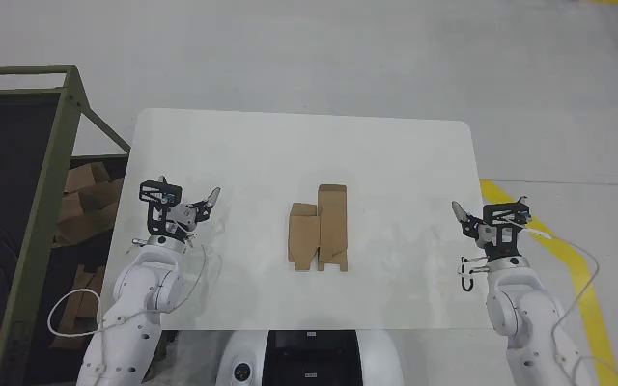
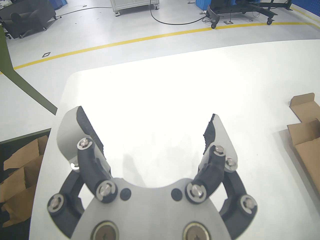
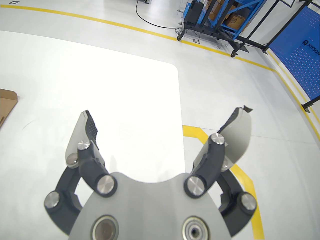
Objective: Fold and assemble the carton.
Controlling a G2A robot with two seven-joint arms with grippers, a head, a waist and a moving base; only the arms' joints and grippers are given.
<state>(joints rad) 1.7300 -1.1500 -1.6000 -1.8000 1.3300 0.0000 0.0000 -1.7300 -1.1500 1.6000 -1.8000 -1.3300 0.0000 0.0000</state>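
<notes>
Beside table (image 1: 290, 145), green-framed bin (image 1: 39, 70) with cardboard scraps (image 1: 85, 198); carton (image 1: 319, 232) flat mid-table.

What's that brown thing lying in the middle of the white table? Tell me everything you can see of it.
The carton is a flat, unassembled piece of plain brown cardboard, lying near the middle of the white table. It shows two panels side by side, one reaching farther from the robot, with tabs along the near edge. Only the table touches it; the left gripper and right gripper stand open, apart from it.
</notes>
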